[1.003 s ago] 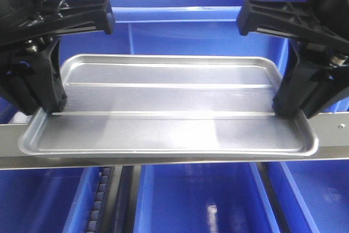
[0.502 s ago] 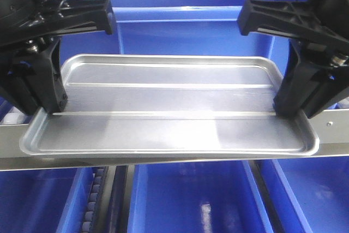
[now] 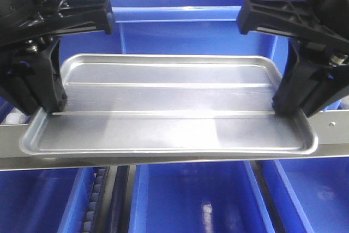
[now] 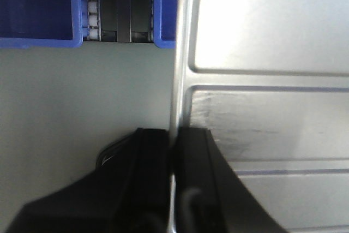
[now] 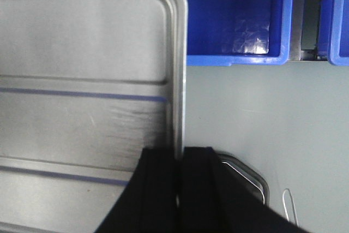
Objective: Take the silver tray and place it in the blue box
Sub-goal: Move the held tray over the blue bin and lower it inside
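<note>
Gripping is complete on both short ends of the silver tray (image 3: pixel 169 107): the left end effector (image 4: pixel 173 137) is closed down to a narrow pinch, one finger inside the flared rim and one outside, and the right end effector (image 5: pixel 180 159) holds the opposite rim the same way. The tray lies level across the centre of the front frame, long side toward the camera, and nothing sits on its ridged panel. Its near edge overlaps the steel rail (image 3: pixel 11 135) running across the lower frame; whether it rests on that rail or hangs just above it cannot be told. The blue box (image 3: pixel 191 36) stands beyond the tray in the upper middle of the frame with its lipped rim facing the camera, and more blue bins (image 3: pixel 196 195) sit below the rail. Judged step: grasp done, transfer to the box not yet made. The next move calls for both arms to travel together at a fixed spacing, keeping the tray flat so neither pinch slips or twists, bringing it squarely over the box opening, lowering it inside the walls, then opening both ends at once
</note>
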{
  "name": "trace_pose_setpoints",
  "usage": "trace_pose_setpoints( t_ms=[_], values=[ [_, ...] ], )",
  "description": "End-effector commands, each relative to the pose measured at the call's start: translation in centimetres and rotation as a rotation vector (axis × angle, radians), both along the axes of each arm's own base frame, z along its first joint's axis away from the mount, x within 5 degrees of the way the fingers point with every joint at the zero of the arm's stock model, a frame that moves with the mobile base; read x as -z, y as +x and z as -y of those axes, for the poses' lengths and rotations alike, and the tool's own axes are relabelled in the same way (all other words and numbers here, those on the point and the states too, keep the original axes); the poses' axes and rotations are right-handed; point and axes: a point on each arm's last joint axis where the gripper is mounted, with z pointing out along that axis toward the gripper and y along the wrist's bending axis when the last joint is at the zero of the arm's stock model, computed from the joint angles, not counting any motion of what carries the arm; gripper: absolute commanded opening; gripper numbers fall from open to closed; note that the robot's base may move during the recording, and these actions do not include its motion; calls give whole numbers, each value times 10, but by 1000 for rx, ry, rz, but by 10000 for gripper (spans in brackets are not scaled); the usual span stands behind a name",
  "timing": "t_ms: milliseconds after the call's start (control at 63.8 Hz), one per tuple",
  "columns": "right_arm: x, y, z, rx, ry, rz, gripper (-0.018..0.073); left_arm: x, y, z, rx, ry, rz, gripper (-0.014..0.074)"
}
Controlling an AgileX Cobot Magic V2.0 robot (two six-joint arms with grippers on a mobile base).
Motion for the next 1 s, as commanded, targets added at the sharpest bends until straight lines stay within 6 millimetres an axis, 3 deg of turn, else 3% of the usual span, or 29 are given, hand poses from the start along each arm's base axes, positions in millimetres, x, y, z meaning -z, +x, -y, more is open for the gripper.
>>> trace_pose_setpoints(
  t_ms=[0,235,345,502,737,988],
  values=[
    [-18,5,-2,-7,62,111,57,-18,0,1,11,-61,72,-15],
    [-20,5,-1,-5,59,107,57,-18,0,2,21,-67,83,-15],
    [-31,3,0,7,29,50,57,-23,-2,5,81,-79,61,-15],
    [-61,6,-2,-11,22,71,57,-43,-3,13,122,-139,58,-15],
    [-102,9,-4,-26,58,148,57,-90,2,17,166,-181,149,-15],
    [-128,20,-2,-29,93,250,57,-126,20,14,183,-212,305,-15]
  ],
)
